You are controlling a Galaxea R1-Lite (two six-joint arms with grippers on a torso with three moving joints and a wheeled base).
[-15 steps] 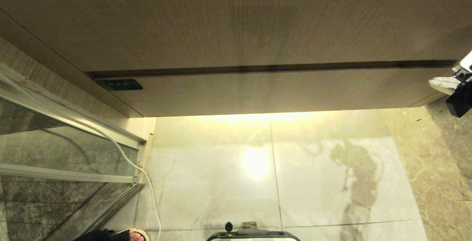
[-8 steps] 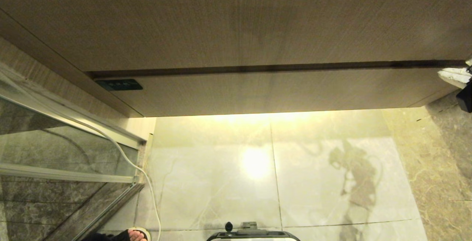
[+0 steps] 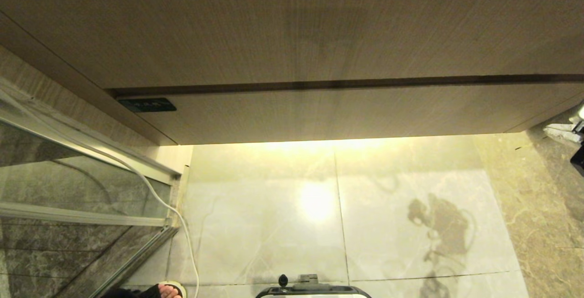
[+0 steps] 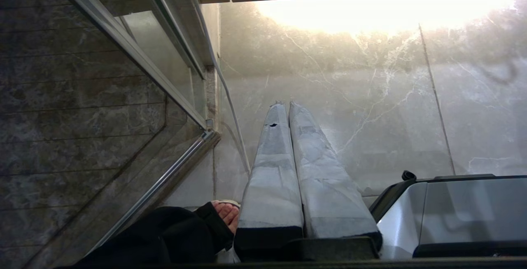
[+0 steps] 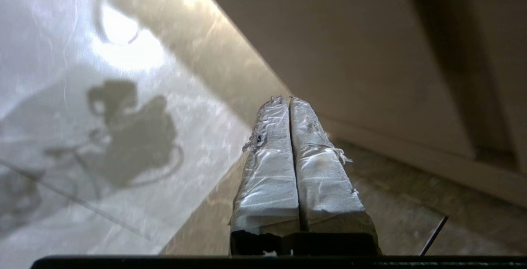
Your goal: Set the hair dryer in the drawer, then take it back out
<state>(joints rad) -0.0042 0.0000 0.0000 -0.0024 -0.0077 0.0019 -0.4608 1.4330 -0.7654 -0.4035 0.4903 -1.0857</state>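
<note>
Both hands [image 4: 285, 103] [image 5: 285, 98] closed, empty

The very wide, shallow drawer [image 3: 346, 111] with a plain, handleless grey-brown wood-grain front is pushed fully shut. Its front is a long flat band under a dark horizontal seam that parts it from the taller wood-grain panel [image 3: 292, 24] above. Its lower edge hangs clear above the pale marble floor [image 3: 319, 206], where a bright strip of light falls just below it.
</note>
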